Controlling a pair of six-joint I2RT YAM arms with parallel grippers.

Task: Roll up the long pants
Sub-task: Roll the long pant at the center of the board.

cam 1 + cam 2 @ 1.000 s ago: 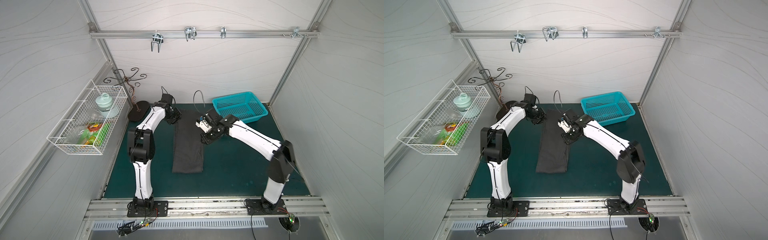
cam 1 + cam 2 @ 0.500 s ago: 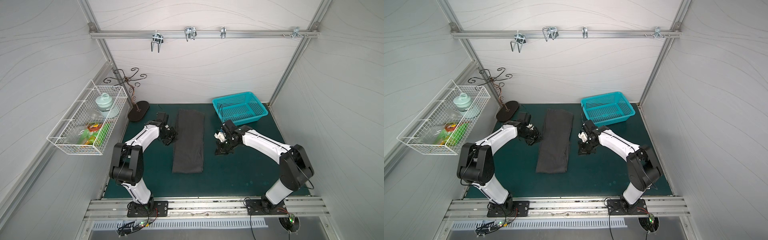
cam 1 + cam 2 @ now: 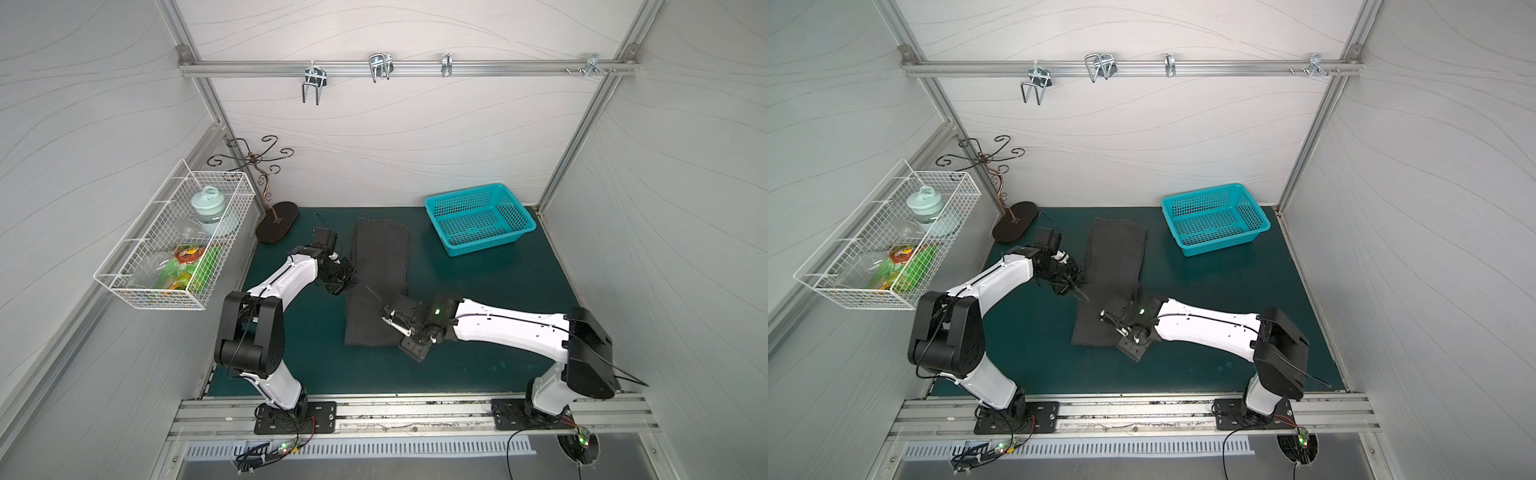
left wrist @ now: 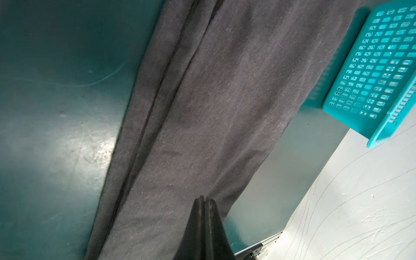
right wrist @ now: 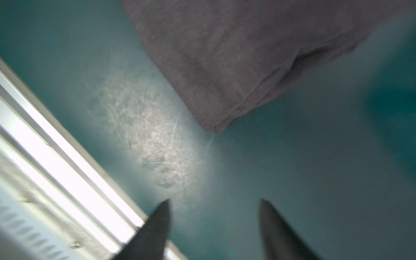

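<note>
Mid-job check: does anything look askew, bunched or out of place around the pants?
Nothing serious. The dark charcoal-grey folded trousers lie flat on the green mat. Along their right side edge the layers gape open a little in the right wrist view. Nothing is spilled.

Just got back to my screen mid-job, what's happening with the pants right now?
The long pants lie flat on the green mat, folded lengthwise into a narrow strip; no rolling has started. The left gripper is shut at the strip's long edge, apparently holding nothing. The right gripper is open, just short of the strip's near corner and clear of the cloth. The teal basket at the back is empty.
</note>
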